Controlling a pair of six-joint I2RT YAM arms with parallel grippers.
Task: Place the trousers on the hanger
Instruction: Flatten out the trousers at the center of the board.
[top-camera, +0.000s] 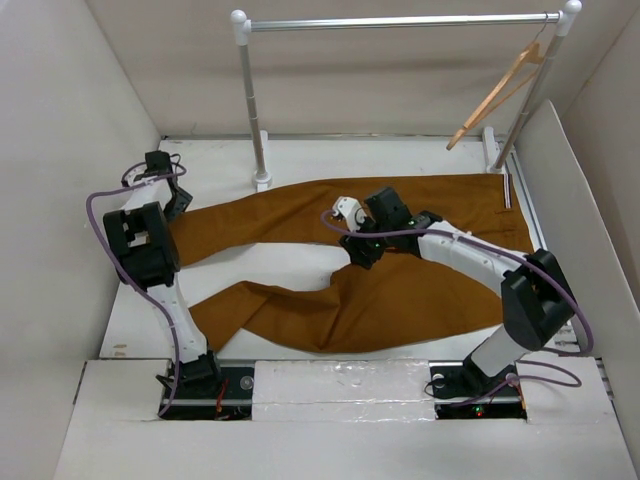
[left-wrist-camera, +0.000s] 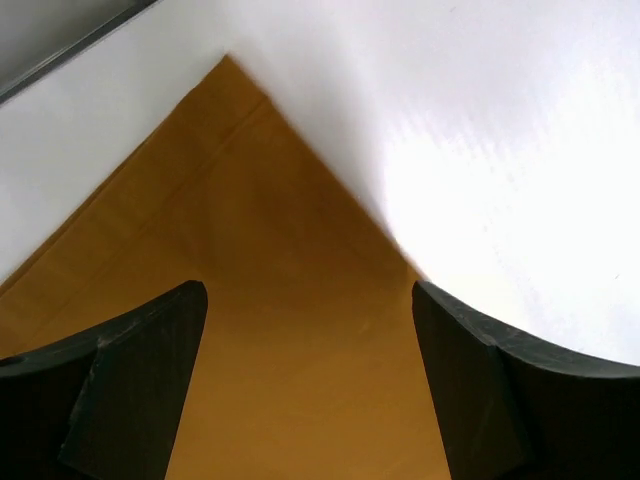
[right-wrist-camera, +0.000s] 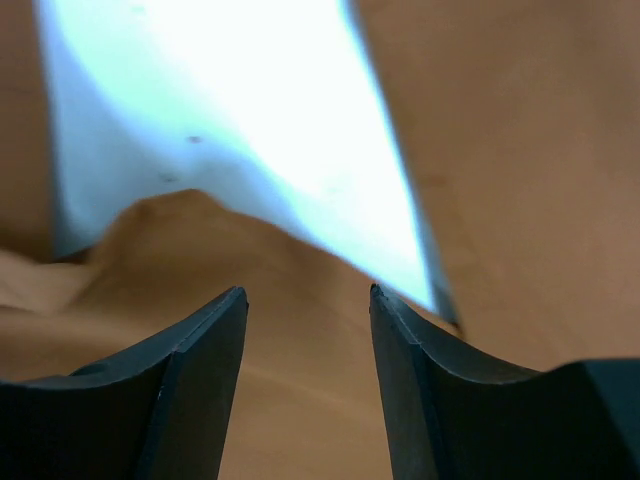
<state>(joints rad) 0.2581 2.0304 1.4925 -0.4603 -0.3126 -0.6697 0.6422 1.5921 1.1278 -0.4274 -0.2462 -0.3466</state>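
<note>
The rust-brown trousers (top-camera: 420, 290) lie flat on the white table, waistband at the right and both legs running left. My left gripper (top-camera: 178, 203) hovers over the far-left cuff of the upper leg. In the left wrist view that gripper (left-wrist-camera: 310, 295) is open above the cuff corner (left-wrist-camera: 232, 68), nothing between its fingers. My right gripper (top-camera: 358, 248) is low over the crotch where the legs split. In the right wrist view it (right-wrist-camera: 305, 295) is open, with cloth (right-wrist-camera: 300, 380) under the gap. The tan wooden hanger (top-camera: 497, 95) hangs from the rail's right end.
A silver rail (top-camera: 400, 20) on white posts (top-camera: 252, 110) stands across the back of the table. White walls close in on the left and right. A wedge of bare table (right-wrist-camera: 250, 130) shows between the two legs.
</note>
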